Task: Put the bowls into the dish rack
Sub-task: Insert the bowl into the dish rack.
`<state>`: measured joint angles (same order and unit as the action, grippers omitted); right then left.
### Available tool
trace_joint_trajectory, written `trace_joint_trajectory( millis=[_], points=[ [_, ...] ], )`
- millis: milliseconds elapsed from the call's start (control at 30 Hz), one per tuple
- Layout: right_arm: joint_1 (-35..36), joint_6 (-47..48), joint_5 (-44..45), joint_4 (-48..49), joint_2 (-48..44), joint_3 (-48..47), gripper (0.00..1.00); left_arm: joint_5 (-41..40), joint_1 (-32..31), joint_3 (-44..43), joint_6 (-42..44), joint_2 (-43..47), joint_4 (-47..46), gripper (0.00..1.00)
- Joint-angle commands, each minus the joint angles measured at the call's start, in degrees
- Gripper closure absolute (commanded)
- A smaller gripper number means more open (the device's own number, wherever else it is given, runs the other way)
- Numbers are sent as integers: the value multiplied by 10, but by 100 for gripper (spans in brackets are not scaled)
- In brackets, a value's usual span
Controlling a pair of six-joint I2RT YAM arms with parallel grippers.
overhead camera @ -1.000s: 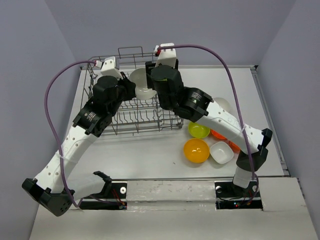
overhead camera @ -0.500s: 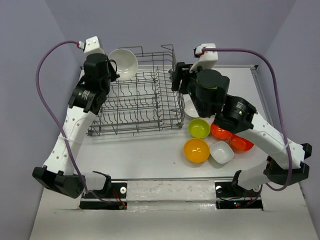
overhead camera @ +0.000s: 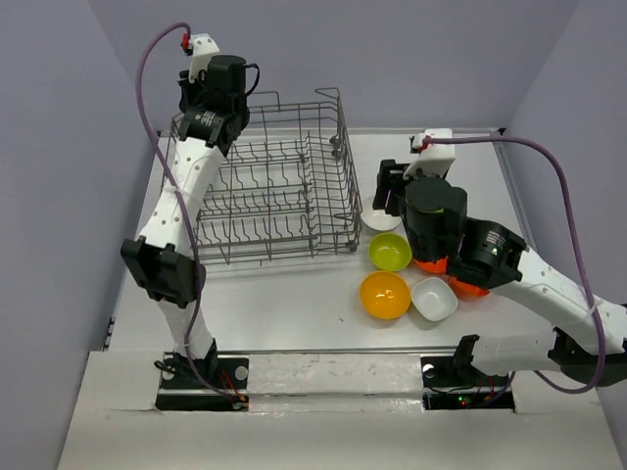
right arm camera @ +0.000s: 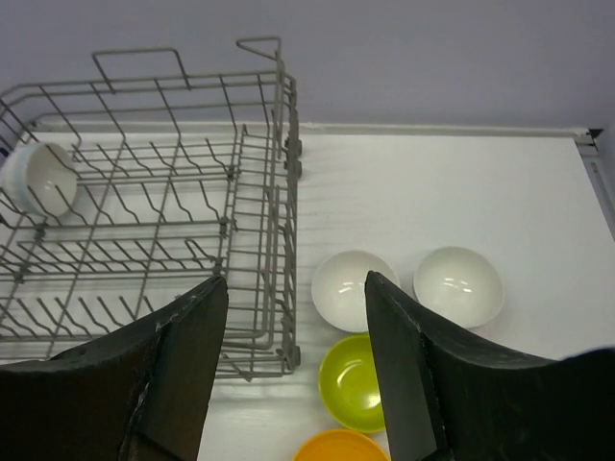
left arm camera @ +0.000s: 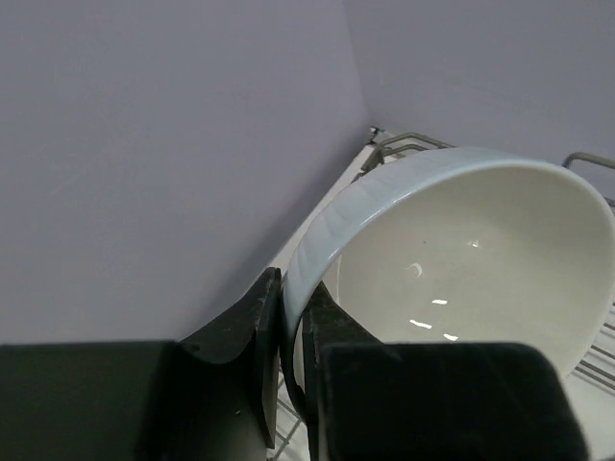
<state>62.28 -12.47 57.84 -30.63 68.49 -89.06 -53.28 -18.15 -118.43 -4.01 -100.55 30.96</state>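
Between our left claw's [left arm camera: 291,288] nearly closed fingers we pinch a white bowl's [left arm camera: 461,259] rim, tilting it on edge, likely to slot into the rack [right arm camera: 154,211] just below; our right claw [right arm camera: 295,280] gapes empty above loose bowls [right arm camera: 351,288].

Dish rack [overhead camera: 279,201] was noted grey, bare wire. Held bowl [left arm camera: 461,259] was seen glossy white; left tool [left arm camera: 293,317] black. Desk [overhead camera: 294,294] was recorded white. Also logged: lime green bowl [overhead camera: 389,253], orange-yellow bowl [overhead camera: 384,295], squarish white bowl [overhead camera: 434,299], red-orange bowls [overhead camera: 469,285]. Walls [overhead camera: 59,147] lilac.
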Motion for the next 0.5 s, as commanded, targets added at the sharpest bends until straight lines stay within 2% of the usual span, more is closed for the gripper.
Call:
trace_joint_trajectory(
  millis=[0,133,367,467],
  points=[
    [-1,-33,40,-20,-27,37,35,-133,-1,-80,62,-54,-6,100],
    [-1,-53,36,-30,-47,69,35,-223,-6,-106,144,-126,-44,100],
    [-1,-60,39,-41,-64,98,35,-270,-9,-35,319,-145,-247,100],
    [-1,-63,38,-41,-71,107,35,-278,-9,-29,349,-157,-273,100]
  ],
)
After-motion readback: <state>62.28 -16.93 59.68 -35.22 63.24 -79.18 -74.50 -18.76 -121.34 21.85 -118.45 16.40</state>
